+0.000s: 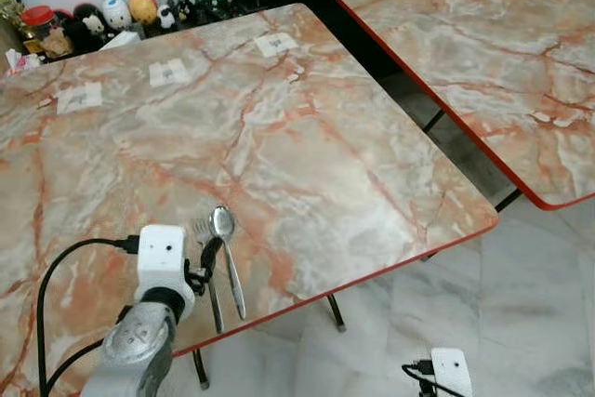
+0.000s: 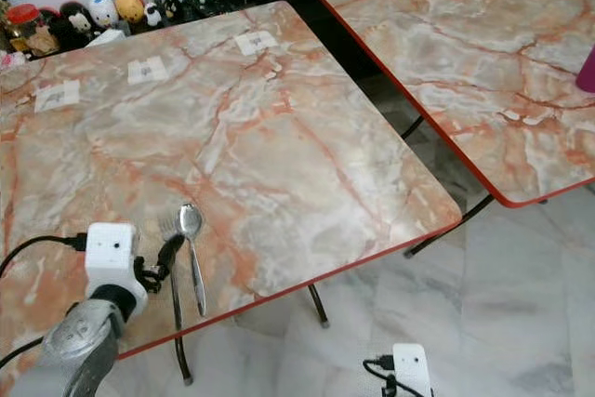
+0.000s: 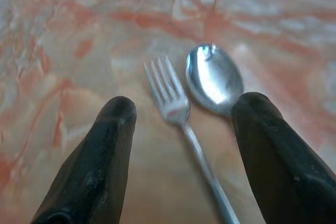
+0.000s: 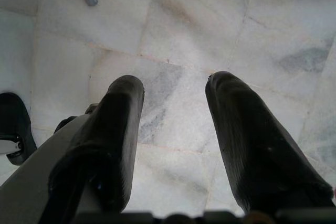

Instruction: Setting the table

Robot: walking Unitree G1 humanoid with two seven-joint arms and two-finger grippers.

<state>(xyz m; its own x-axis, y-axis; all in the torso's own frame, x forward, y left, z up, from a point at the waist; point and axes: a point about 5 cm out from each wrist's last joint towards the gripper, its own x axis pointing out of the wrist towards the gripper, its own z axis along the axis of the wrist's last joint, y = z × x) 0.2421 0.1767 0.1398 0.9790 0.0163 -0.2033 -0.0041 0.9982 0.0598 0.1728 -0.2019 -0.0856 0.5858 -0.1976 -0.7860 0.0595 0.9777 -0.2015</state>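
A silver fork [image 1: 210, 276] and a silver spoon [image 1: 226, 248] lie side by side on the marble-patterned table [image 1: 307, 165], near its front edge. My left gripper [image 1: 206, 256] hovers low over the fork's handle, open; in the left wrist view its two black fingers [image 3: 100, 161] straddle the fork [image 3: 178, 114], with the spoon [image 3: 212, 77] just beside one fingertip. Nothing is held. My right gripper [image 4: 173, 93] hangs open over the floor, below the table's front edge.
Three small paper squares [image 1: 169, 72] lie along the table's far side. Toy figures and jars [image 1: 102, 18] line the back wall. A second marble table [image 1: 502, 53] stands to the right across a narrow gap. White tiled floor [image 1: 483, 304] lies in front.
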